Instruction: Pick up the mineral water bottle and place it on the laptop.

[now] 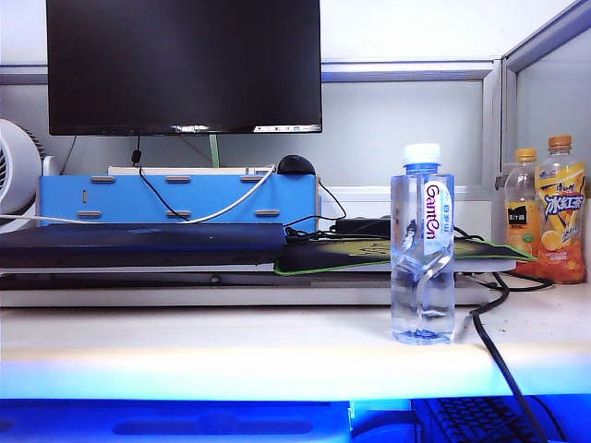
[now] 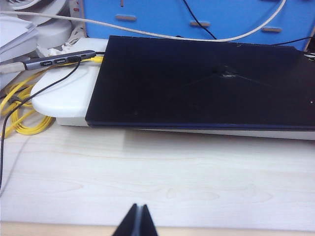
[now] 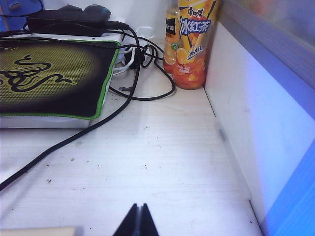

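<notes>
Nothing is done yet: the mineral water bottle (image 1: 422, 245) stands upright on the desk at four o'clock from the laptop (image 1: 143, 245), well apart, untouched, while the left gripper (image 2: 137, 222) and right gripper (image 3: 137, 222) hover pinched together, empty.

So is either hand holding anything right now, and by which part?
Nothing is held. The left hand and right hand are both shut and empty above the desk; the mineral water bottle stands alone, untouched.
</notes>
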